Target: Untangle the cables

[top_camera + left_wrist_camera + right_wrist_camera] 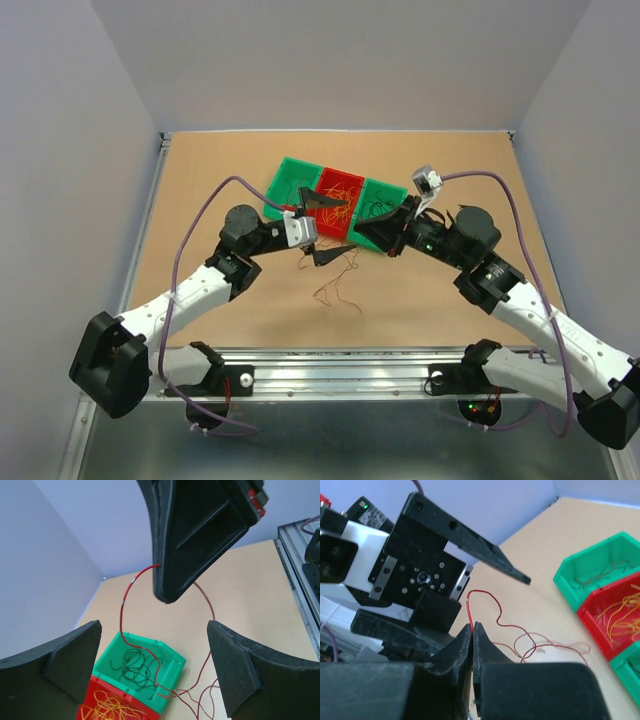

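My right gripper (pixel 472 626) is shut on a thin red-brown cable (pixel 492 600) and holds its looped end up off the table. In the left wrist view the cable (pixel 125 600) hangs from the right finger (pixel 200 535), crosses a green bin (pixel 172 656) of dark green cables (pixel 135 669) and joins loose red strands on the table (pixel 335 285). My left gripper (pixel 154 626) is open and empty, facing the right gripper (pixel 392 245) just in front of the bins. A red bin (pixel 340 200) holds orange-yellow cables (pixel 107 709).
Three bins stand in a slanted row mid-table: green (pixel 295 185), red, green (pixel 383 215). Thick lilac arm cables (pixel 200 215) arch over both sides. A metal rail (pixel 340 370) runs along the near edge. Grey walls enclose the table.
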You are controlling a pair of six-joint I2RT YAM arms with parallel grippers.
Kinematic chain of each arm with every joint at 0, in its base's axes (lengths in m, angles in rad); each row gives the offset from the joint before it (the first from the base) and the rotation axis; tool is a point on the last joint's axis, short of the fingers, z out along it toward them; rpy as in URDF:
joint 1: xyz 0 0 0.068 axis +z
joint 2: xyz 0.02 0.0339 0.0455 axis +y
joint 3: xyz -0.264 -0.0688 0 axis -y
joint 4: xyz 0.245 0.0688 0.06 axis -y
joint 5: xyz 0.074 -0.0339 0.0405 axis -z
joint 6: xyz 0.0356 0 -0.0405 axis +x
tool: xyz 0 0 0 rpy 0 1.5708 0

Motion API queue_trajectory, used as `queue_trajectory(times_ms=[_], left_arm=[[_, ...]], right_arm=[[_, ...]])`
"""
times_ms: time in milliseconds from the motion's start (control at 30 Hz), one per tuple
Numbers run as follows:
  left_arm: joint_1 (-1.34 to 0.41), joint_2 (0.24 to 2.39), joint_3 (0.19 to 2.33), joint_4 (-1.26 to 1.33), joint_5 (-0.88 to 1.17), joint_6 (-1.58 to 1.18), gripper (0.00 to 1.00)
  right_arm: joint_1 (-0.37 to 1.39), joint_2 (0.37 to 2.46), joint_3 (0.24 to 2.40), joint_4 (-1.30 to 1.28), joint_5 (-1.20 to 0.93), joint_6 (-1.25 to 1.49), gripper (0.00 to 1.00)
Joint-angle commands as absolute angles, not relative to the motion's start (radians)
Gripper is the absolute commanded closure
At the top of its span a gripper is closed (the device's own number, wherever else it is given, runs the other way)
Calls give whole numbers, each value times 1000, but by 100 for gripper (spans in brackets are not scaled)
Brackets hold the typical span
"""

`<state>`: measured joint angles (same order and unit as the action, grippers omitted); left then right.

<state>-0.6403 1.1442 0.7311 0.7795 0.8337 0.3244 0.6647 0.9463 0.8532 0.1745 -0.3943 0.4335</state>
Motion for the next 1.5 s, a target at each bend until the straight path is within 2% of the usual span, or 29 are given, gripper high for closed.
queue_trajectory(times_ms=[0, 133, 700, 833, 1133, 1200, 1300, 1467], left_arm=[[-666, 1158, 658, 920, 806, 299, 1], [-678, 1161, 611, 974, 761, 261, 1], [-801, 1227, 634, 994, 588, 268, 1], [-844, 1267, 653, 988, 542, 294, 4], [-885, 1312, 680, 968, 483, 328, 9], [-890, 1305, 675, 968, 483, 345, 11], [-891, 1308, 683, 962, 468, 348, 36], [-897, 1312, 686, 962, 483, 365, 38]], right_arm=[[673, 885, 763, 221, -407, 414, 93], [672, 831, 739, 227, -367, 408, 94], [672, 773, 673, 324, -276, 480, 96], [673, 710, 614, 373, -186, 505, 99], [672, 692, 558, 439, -106, 551, 99], [672, 689, 549, 448, -98, 558, 100], [673, 687, 540, 468, -87, 571, 100], [672, 719, 558, 468, -126, 577, 99]])
